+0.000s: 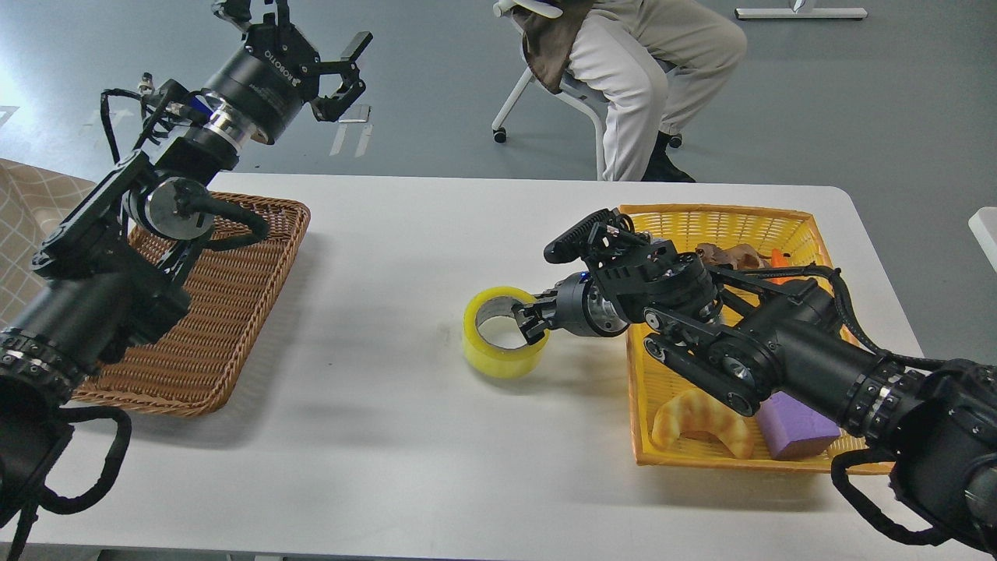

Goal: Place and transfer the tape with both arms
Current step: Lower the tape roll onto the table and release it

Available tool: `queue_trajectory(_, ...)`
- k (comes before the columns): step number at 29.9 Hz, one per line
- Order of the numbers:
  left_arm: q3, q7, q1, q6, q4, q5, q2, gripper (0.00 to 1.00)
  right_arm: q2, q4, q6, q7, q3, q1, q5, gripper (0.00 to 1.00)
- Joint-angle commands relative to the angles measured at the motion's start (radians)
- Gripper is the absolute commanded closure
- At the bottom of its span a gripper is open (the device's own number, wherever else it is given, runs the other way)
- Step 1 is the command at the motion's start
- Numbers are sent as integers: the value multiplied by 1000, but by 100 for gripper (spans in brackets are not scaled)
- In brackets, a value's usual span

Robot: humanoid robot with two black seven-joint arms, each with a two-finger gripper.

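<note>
Tape sits on the white desk, its right wall pinched by the right tool. Left tool hangs open, raised above the wicker basket. A clean handover probably needs the roll kept level.

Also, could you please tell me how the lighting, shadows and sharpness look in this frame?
Head view: even overhead light, soft shadows on the table beneath the tape and wicker tray; strong glare on the floor at far left; wide-angle bending at the table edges; the right claw at the tape and the raised left claw are sharp.
</note>
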Motion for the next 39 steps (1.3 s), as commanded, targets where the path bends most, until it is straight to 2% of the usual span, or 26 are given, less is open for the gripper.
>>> queue_trajectory(1, 0, 0, 1, 0, 0, -1, 0, 2, 0, -1, 0, 0, 2, -5, 1, 72)
queue_trajectory(2, 0, 0, 1, 0, 0, 1, 0, 2, 0, -3, 0, 0, 3, -6, 1, 65)
queue_trajectory(7, 0, 0, 1, 0, 0, -1, -1, 2, 0, -3, 0, 0, 3, -8, 1, 48)
queue_trajectory(8, 2, 0, 1, 0, 0, -1, -1, 2, 0, -3, 0, 0, 5, -6, 2, 42)
queue_trajectory(10, 0, 0, 1, 0, 0, -1, -1, 2, 0, -3, 0, 0, 5, -8, 4, 39)
queue_trajectory(12, 0, 0, 1, 0, 0, 1, 0, 2, 0, -3, 0, 0, 9, -6, 6, 29)
queue_trajectory(13, 0, 0, 1, 0, 0, 1, 0, 2, 0, -1, 0, 0, 11, -6, 6, 21)
queue_trajectory(16, 0, 0, 2, 0, 0, 1, 2, 2, 0, 10, 0, 0, 17, 0, 7, 13)
queue_trajectory(17, 0, 0, 2, 0, 0, -1, 3, 2, 0, 14, 0, 0, 18, 4, 9, 7)
queue_trajectory(21, 2, 0, 2, 0, 2, 1, 5, 2, 0, 43, 0, 0, 18, 21, 35, 4)
queue_trajectory(27, 2, 0, 2, 0, 2, 1, 6, 2, -11, 177, 0, -2, 18, 35, 114, 1)
queue_trajectory(32, 3, 0, 2, 0, 2, 1, 11, 2, -136, 299, 0, -2, 37, 37, 168, 1)
queue_trajectory(39, 3, 2, 1, 0, 2, 5, 12, 2, -308, 430, 0, -3, 185, 20, 252, 0)
